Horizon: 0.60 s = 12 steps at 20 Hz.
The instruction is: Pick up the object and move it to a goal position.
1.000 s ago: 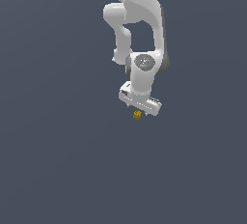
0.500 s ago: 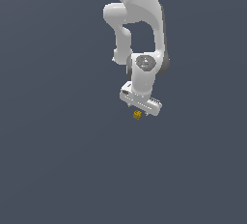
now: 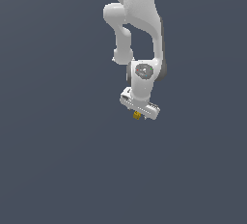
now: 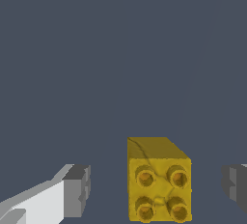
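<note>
**Gripper straddling the studded block, not yet clamped**

We see the Panda arm (image 3: 140, 20) reaching straight down, wrist vertical, with the white gripper (image 3: 138, 115) low over the grey floor (image 3: 58, 170). Just under the gripper body sits the object, a small yellow studded block (image 3: 137, 116); in the exterior view it shows only as a gold speck, so from there we cannot say whether it rests on the floor or hangs a little above it.

The wrist view is clearer. The block (image 4: 159, 182) shows four round studs on its upper face, like a toy building brick, with faint crack-like lines in its texture. It lies between the two fingers (image 4: 77, 189), nearer the one at the frame's edge (image 4: 235, 182). Grey floor shows on both sides of the block, so the jaws stand spread with nothing gripped.

We judge this as the aligning step before the grasp: the vertical approach sets the pads against opposite flat sides of the block. The offset suggests one finger will touch first on closing and may nudge the block sideways.

No goal marker shows in either view. No brand, label or writing is readable anywhere.
</note>
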Available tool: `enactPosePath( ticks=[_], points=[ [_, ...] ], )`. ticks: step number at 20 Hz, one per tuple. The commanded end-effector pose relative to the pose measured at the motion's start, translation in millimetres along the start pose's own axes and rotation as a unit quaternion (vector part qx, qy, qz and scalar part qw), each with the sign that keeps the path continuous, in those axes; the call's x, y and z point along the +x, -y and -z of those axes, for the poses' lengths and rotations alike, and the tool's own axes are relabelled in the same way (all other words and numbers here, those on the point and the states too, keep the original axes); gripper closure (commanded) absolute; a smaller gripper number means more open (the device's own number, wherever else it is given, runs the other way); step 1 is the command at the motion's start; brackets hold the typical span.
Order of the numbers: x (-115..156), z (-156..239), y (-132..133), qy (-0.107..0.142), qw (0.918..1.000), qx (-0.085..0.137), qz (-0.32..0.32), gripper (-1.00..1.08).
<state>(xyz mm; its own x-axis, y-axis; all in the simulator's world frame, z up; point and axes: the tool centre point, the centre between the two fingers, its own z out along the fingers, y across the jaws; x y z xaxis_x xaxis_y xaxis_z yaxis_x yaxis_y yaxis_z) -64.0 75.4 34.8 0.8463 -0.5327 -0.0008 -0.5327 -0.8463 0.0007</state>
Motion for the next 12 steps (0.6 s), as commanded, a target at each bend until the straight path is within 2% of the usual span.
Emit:
enactPosePath(
  ticks=[1,5,6,12],
  points=[
    [0.2,-8.5,0.2,0.0,1.0,0.0,0.0,-0.92],
    [0.8,-12.8,0.5,0.0,1.0,0.0,-0.001,-0.92],
    [0.8,-12.8,0.5,0.0,1.0,0.0,-0.001,1.08],
    [0.8,-12.8,0.5,0.0,1.0,0.0,-0.001,1.08]
  ],
)
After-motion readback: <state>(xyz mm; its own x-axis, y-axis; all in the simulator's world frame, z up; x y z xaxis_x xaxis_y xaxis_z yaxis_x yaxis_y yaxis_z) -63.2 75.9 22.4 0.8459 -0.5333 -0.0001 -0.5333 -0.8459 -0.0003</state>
